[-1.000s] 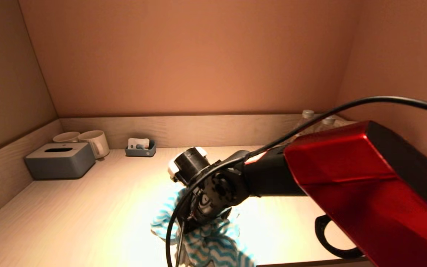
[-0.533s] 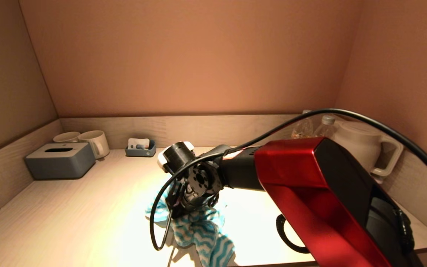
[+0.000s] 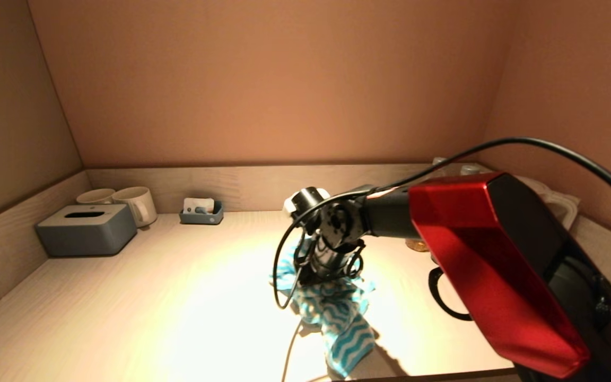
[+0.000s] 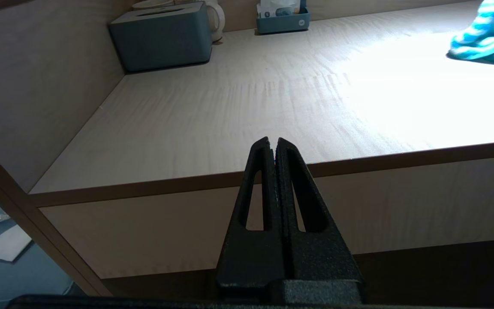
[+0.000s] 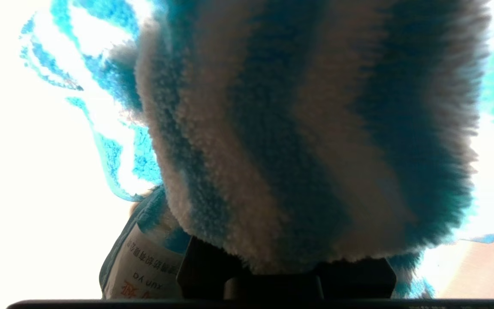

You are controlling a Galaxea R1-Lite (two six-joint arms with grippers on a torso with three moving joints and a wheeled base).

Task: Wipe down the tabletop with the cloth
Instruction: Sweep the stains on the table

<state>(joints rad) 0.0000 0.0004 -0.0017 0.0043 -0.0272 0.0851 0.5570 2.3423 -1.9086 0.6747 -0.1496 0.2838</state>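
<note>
Cloth (image 3: 337,313) | bunched between right gripper (image 3: 322,276) fingers | on tabletop (image 3: 125,307)

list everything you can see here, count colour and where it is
tabletop: one, pale wood grain with a low matching rim, under everything
cloth: one, turquoise and white zigzag stripes, bunched near the front edge, middle right
tissue box: one, grey, far left corner
mugs: two, white, behind the tissue box
small tray: one, blue-grey with white packets, against the back rim
bottles: two, clear, far right corner, mostly hidden
kettle: one, white, far right, mostly hidden behind the arm
right hand: one, black on a red arm, shut on the cloth
left hand: one, black, shut, parked off the front edge
</note>
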